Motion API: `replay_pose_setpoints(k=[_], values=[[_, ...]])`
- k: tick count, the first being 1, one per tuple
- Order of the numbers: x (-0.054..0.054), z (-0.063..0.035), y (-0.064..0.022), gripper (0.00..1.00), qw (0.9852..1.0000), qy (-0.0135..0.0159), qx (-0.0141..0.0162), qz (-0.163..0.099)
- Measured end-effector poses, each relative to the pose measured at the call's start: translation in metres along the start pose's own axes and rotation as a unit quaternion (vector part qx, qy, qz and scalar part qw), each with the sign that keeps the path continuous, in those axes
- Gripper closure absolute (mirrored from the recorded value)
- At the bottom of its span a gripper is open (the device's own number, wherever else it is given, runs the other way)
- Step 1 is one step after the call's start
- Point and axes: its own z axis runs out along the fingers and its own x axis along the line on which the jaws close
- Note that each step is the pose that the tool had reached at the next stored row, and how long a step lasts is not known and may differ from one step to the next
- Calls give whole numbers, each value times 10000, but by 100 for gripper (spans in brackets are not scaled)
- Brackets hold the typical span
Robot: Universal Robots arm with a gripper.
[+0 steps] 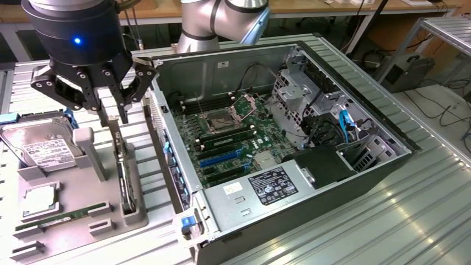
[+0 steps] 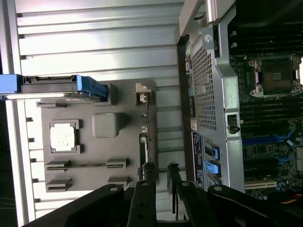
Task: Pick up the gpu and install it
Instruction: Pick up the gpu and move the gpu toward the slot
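Note:
The gpu (image 1: 127, 176) stands on edge in a slot of the grey holder tray (image 1: 81, 187), a thin dark card with its metal bracket (image 2: 142, 92) at the far end. In the wrist view the gpu (image 2: 146, 142) is a narrow strip along the tray's edge. My gripper (image 1: 116, 117) hangs just above the card's near end. Its fingers are apart, so my gripper (image 2: 160, 172) is open with nothing held. One fingertip (image 2: 147, 172) lines up over the card's edge and the other (image 2: 173, 172) lies beside it toward the case.
The open computer case (image 1: 294, 138) lies at the exterior view's right of the tray, motherboard (image 1: 228, 138) and blue expansion slots (image 1: 220, 159) exposed. The tray also holds a hard drive (image 1: 41, 146), a processor (image 1: 41, 200) and a green memory stick (image 1: 63, 216). Ribbed metal table all around.

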Motion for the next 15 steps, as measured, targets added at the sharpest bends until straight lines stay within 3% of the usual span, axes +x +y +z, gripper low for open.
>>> replay_pose_setpoints(k=[3,8,15], values=[[0,2,0,64,10000,1,0,0],[88,96,-12,64,10000,-36,-3,0],[178,243,-29,64,10000,-43,-3,0]])
